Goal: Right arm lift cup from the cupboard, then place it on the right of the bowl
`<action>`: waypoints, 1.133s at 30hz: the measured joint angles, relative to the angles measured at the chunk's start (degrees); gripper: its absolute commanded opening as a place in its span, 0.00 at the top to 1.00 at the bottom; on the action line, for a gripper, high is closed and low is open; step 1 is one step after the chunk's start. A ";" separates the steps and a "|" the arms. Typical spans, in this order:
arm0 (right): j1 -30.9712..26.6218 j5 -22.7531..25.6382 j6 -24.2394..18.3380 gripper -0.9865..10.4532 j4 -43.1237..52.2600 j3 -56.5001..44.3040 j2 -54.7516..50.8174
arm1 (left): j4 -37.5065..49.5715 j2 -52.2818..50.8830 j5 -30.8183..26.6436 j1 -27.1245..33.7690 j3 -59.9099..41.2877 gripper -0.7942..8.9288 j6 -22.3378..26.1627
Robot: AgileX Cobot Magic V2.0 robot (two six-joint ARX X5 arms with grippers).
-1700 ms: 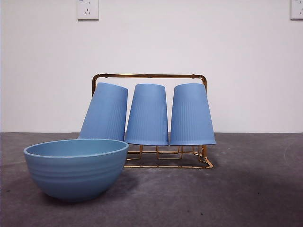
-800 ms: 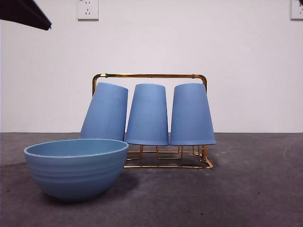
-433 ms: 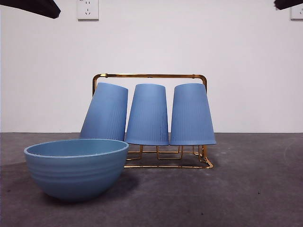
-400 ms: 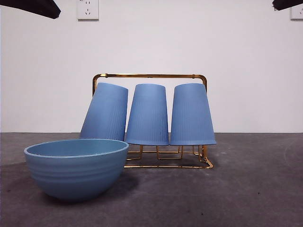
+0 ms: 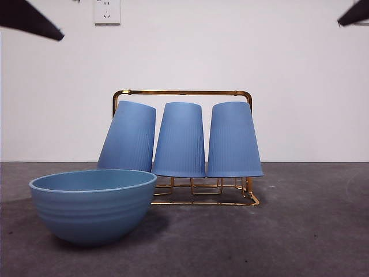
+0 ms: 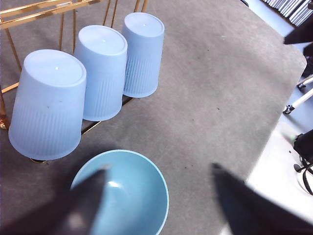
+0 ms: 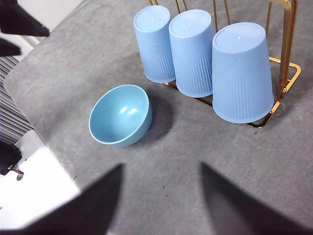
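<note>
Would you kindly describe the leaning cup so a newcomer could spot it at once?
Find the gold wire rack behind the wide blue bowl. Three upside-down ribbed blue cups sit on it. The leaning cup is the end one nearest the bowl, tilted while the others stand straight.

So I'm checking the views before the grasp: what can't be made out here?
- Rack pegs: partly hidden by the three upturned cups in every view.
- Rack's base, front view: the bowl covers its left part.
- Right gripper and left gripper: fingers blurred, cut by the bottom edge.
- Arms, front view: only dark tips at the top corners.
</note>
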 measured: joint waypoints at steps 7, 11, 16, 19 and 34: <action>0.00 0.02 0.04 0.45 0.13 0.00 0.00 | 0.00 0.00 0.00 0.00 0.00 0.34 -0.20; 0.00 0.00 0.28 0.45 0.24 0.00 0.00 | 0.00 0.00 0.00 0.00 0.00 0.34 -0.72; 0.00 -0.15 3.21 0.45 4.66 0.00 0.13 | 0.00 0.00 0.00 -0.31 0.00 0.34 -1.09; 0.02 -0.15 5.62 0.45 5.84 0.70 1.70 | 0.02 0.00 0.00 -0.81 0.00 0.34 -1.09; 10.08 20.15 8.44 0.45 -8.11 24.52 28.57 | 2.08 1.38 0.00 -1.18 0.00 0.34 -1.75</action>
